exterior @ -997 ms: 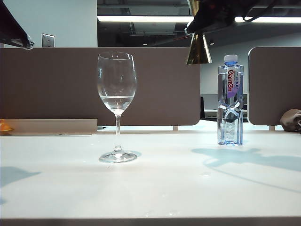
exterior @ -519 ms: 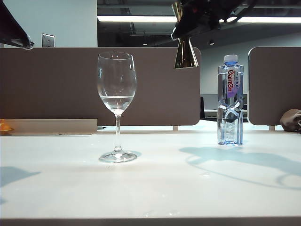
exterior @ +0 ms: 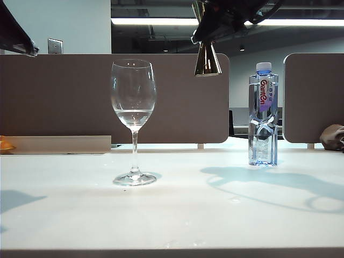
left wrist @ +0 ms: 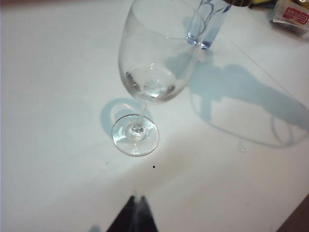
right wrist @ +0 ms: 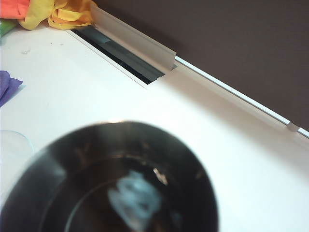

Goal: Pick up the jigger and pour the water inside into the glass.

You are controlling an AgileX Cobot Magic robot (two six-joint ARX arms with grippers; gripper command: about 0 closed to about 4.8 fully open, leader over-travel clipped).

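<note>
My right gripper (exterior: 215,21), clamped on the jigger (exterior: 207,59), hung high, right of the glass (exterior: 133,102); jigger near upright. Left gripper (left wrist: 133,217) looked pressed together, empty, left of the glass.

The gold jigger (exterior: 207,59) is held upright, high right of the glass (exterior: 133,121); a little water (exterior: 133,117) is seen in its bowl.
</note>
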